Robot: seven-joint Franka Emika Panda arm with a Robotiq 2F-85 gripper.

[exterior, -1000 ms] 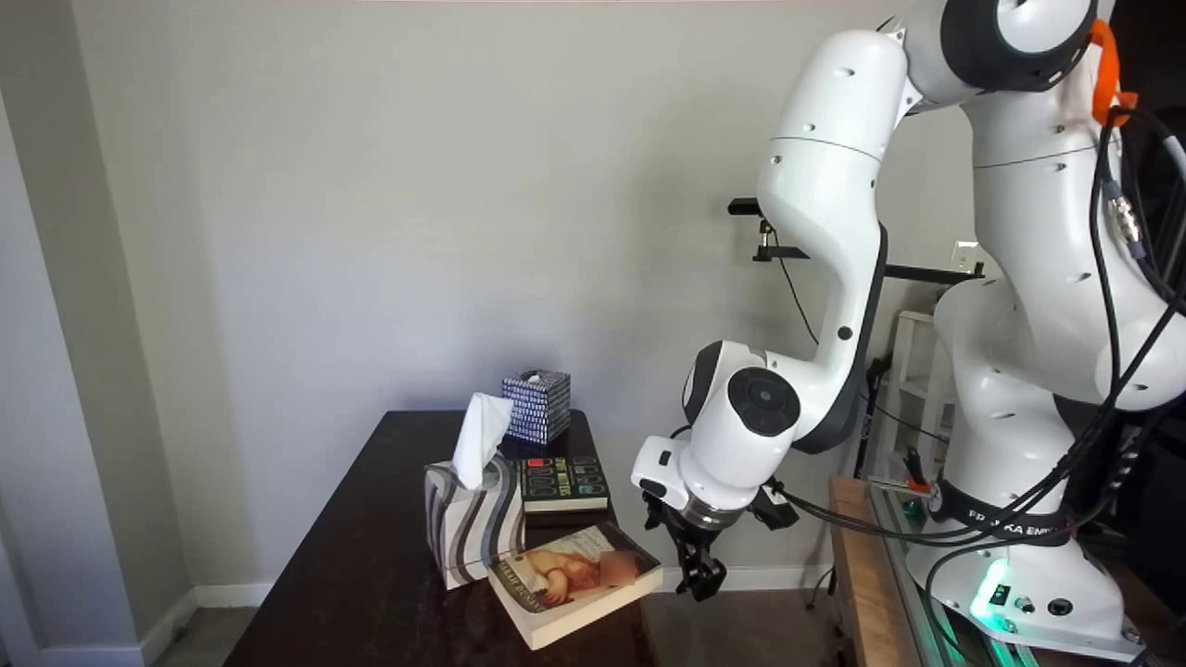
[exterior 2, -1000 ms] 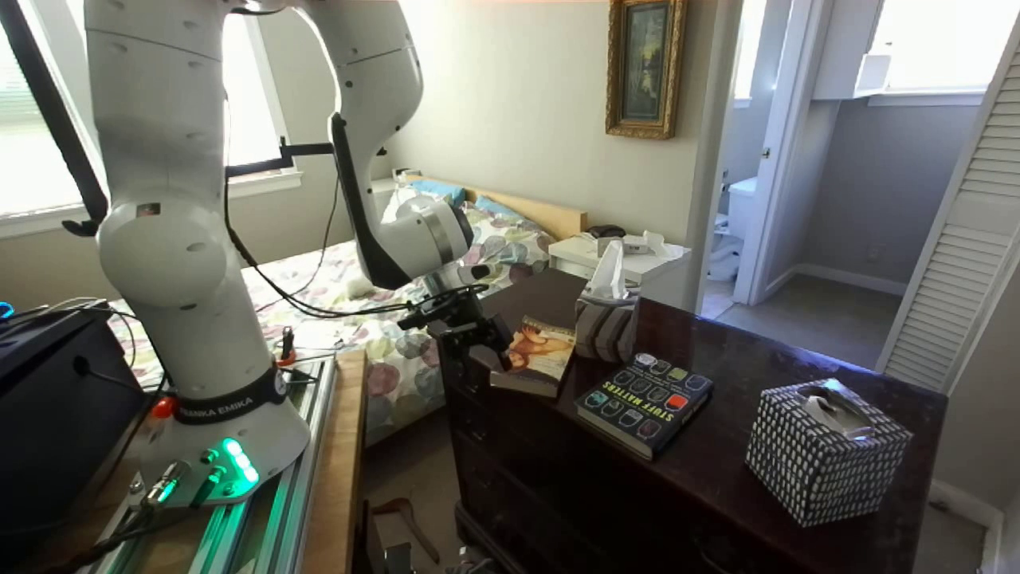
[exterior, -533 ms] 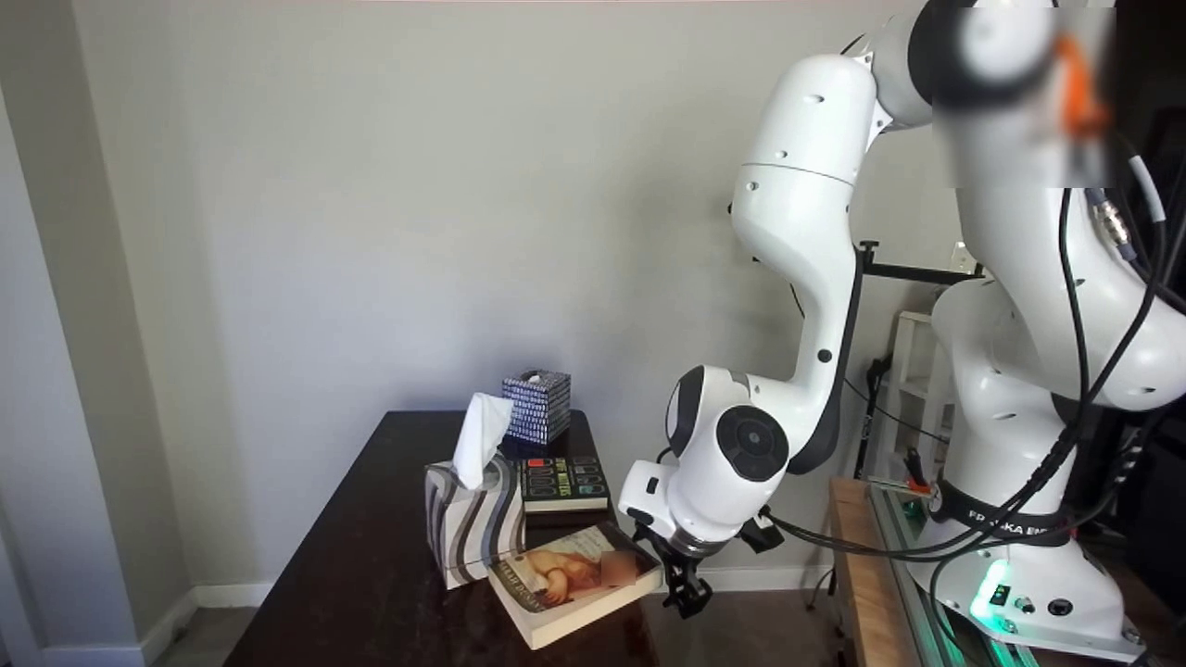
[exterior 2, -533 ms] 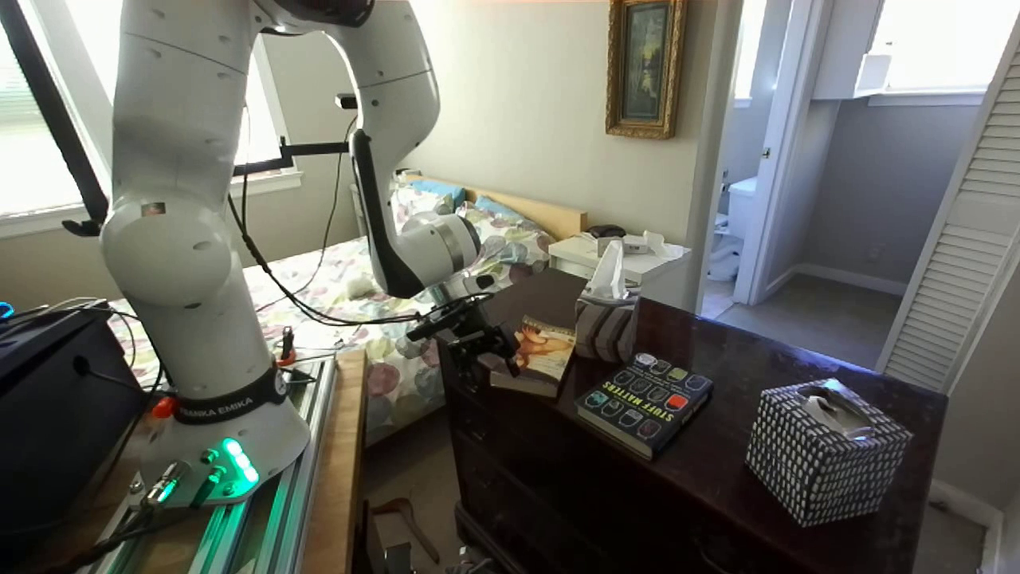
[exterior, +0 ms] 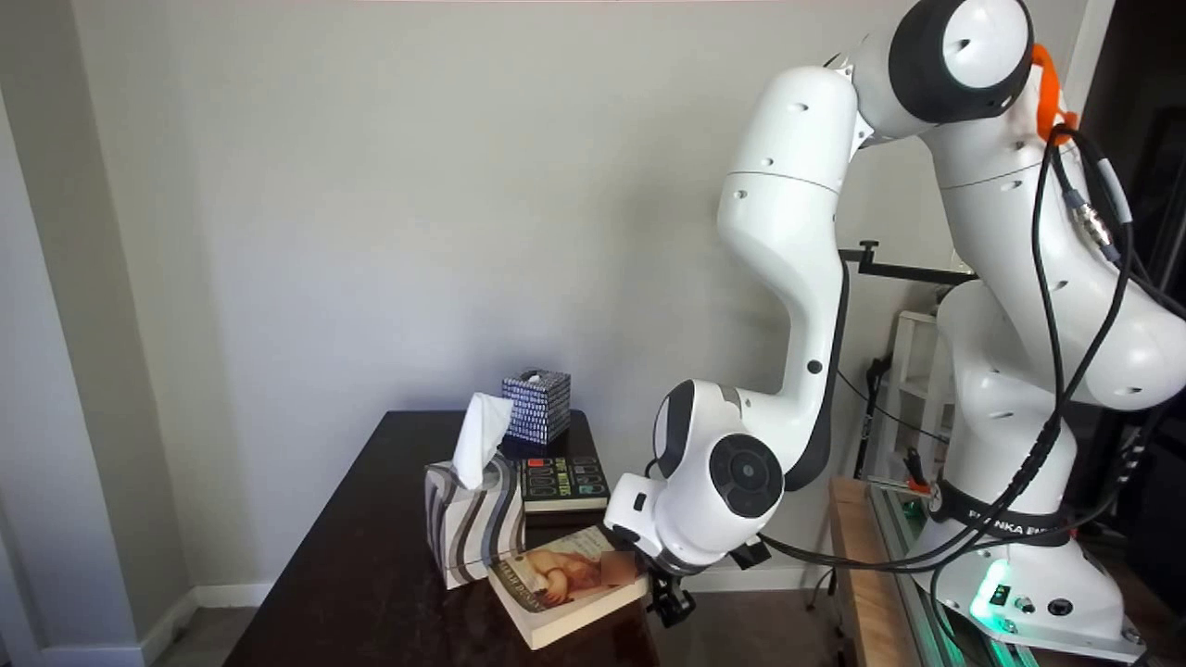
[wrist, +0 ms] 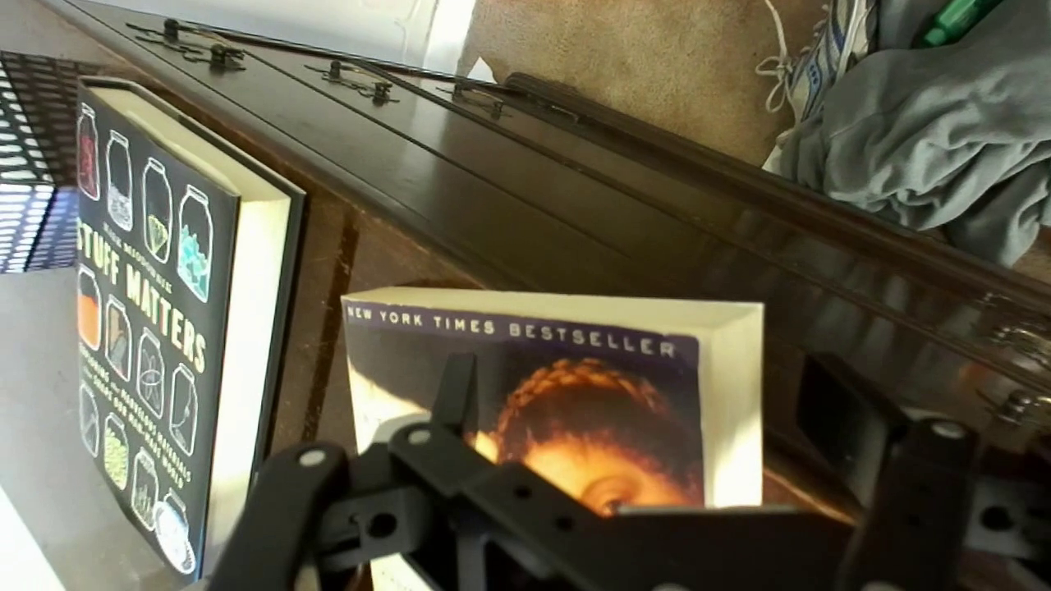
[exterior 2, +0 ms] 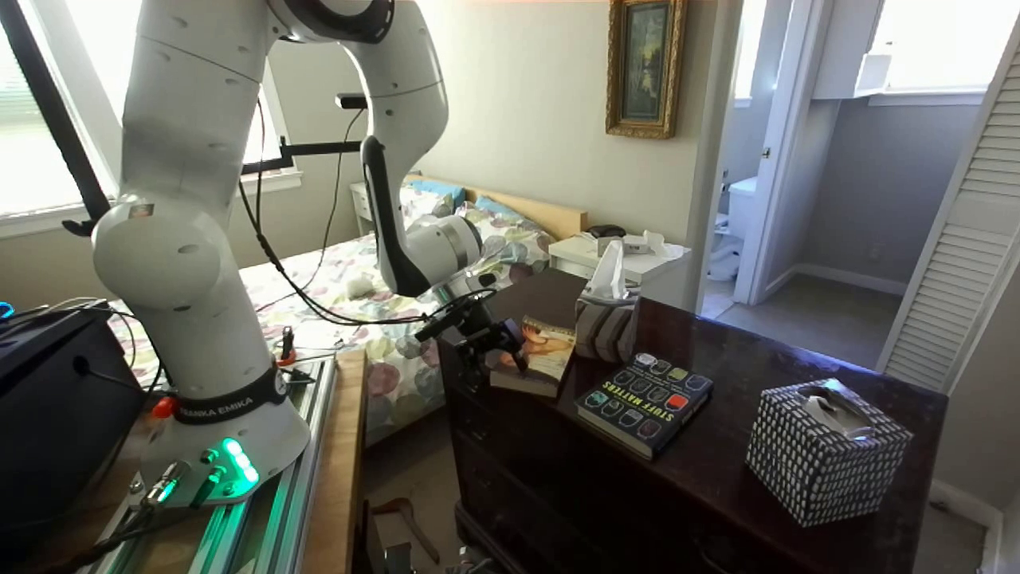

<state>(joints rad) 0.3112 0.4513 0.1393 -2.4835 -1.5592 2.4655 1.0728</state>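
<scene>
Wrist view: fingers (wrist: 456, 394) stand apart near a paperback (wrist: 575, 373) marked "NEW YORK TIMES BESTSELLER"; nearby, a hardback (wrist: 152, 324), "STUFF MATTERS".

Base (exterior: 1056, 607): upright, its lights (exterior: 990, 588) glowing green.
Upper arm (exterior: 996, 208): slanted above the base, leading to the elbow (exterior: 968, 57).
Elbow: sharply bent, the highest joint in view.
Forearm (exterior: 783, 204): sloping down from the elbow, curved at its lower end.
Wrist (exterior: 709, 463): low, well under the elbow, tilted.
Gripper (wrist: 651, 402): pointing obliquely downward, jaws wide apart.
Fingers (wrist: 456, 398): black, spread to either side in the wrist view.
</scene>
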